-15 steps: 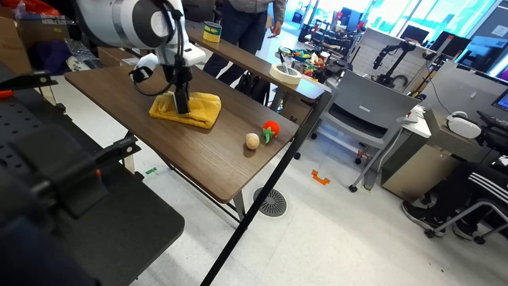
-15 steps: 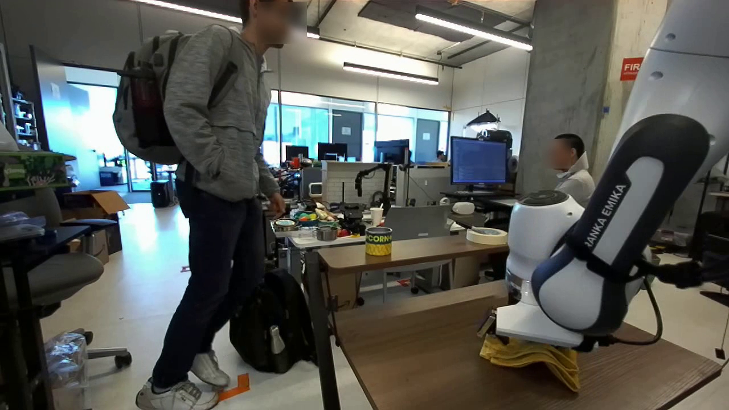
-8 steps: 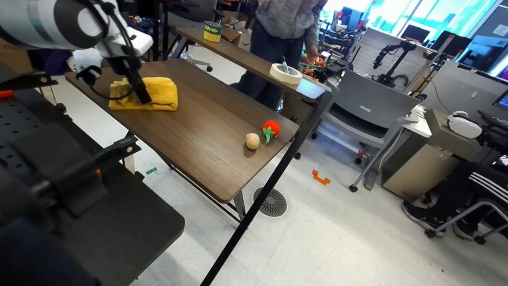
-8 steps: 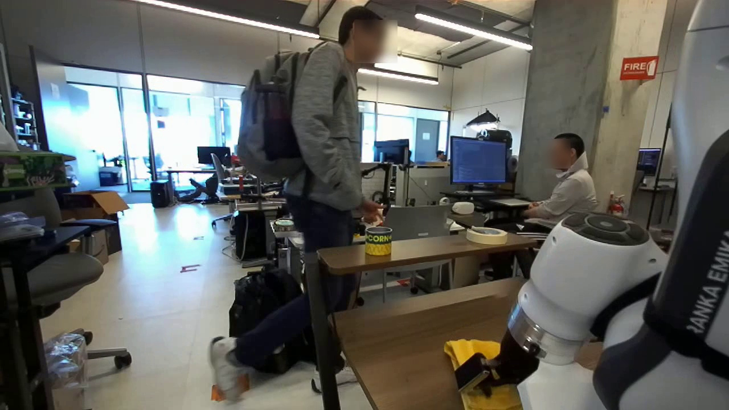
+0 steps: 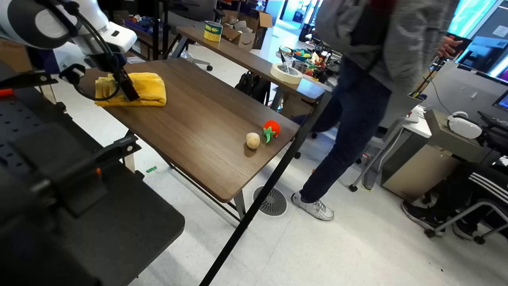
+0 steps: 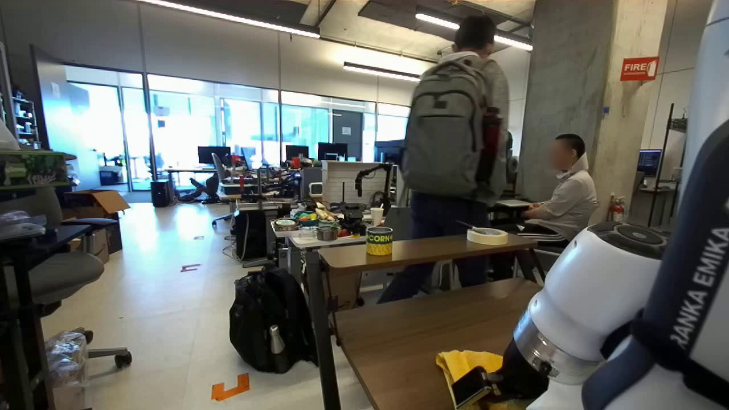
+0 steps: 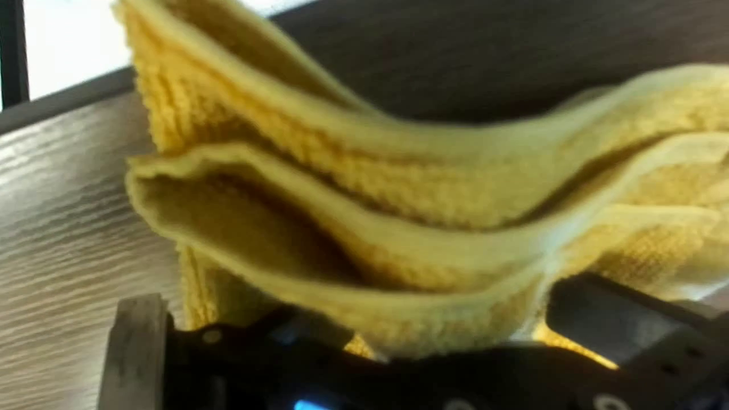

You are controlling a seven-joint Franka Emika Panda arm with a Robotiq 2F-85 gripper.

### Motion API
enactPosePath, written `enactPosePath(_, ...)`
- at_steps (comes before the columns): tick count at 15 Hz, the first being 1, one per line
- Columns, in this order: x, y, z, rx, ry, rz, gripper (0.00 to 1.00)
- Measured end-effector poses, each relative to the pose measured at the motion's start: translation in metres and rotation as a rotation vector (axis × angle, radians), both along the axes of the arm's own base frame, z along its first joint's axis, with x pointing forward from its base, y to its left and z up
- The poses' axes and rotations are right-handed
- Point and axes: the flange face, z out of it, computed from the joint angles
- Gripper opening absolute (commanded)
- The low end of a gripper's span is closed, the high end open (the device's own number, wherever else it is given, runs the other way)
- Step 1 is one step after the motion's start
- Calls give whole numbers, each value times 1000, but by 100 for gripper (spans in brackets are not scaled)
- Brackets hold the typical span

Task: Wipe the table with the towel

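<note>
The yellow towel (image 5: 149, 90) lies folded at the far-left end of the brown table (image 5: 198, 135) in an exterior view. My gripper (image 7: 447, 324) presses down on it from above, its fingers (image 7: 612, 310) spread wide apart. Between them the cloth bulges up in soft, wavy layers, and the wrist view is filled mostly by the towel with bare wood grain at the left. In an exterior view, one dark finger (image 6: 474, 387) rests on the towel (image 6: 464, 364) near the bottom edge. The arm covers part of the cloth there.
A beige ball (image 5: 253, 140) and a red toy with a green leaf (image 5: 271, 128) sit at the table's near right corner. Behind, a raised shelf (image 5: 246, 55) carries a corn can (image 5: 212, 32) and a tape roll (image 5: 285, 74). A black post (image 5: 274, 178) stands in front.
Gripper and towel have slid together across the tabletop toward its far-left end, more slowly in the last half second. A walking person has passed behind the table to the right.
</note>
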Motion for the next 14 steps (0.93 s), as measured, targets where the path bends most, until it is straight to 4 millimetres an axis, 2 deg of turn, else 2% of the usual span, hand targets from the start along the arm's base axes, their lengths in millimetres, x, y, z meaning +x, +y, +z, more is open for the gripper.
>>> enactPosePath(2, 20, -29, 4, 42, 44, -67, 100)
enactPosePath(3, 33, -49, 6, 61, 67, -117, 100)
enactPosePath(7, 85, -155, 10, 115, 152, -350, 100)
enactPosePath(9, 103, -197, 12, 144, 194, -453, 100)
enactPosePath(11, 115, -216, 12, 175, 245, -514, 100)
enactPosePath(12, 120, -215, 12, 187, 272, -519, 100)
enactPosePath(14, 129, -198, 12, 208, 317, -505, 100)
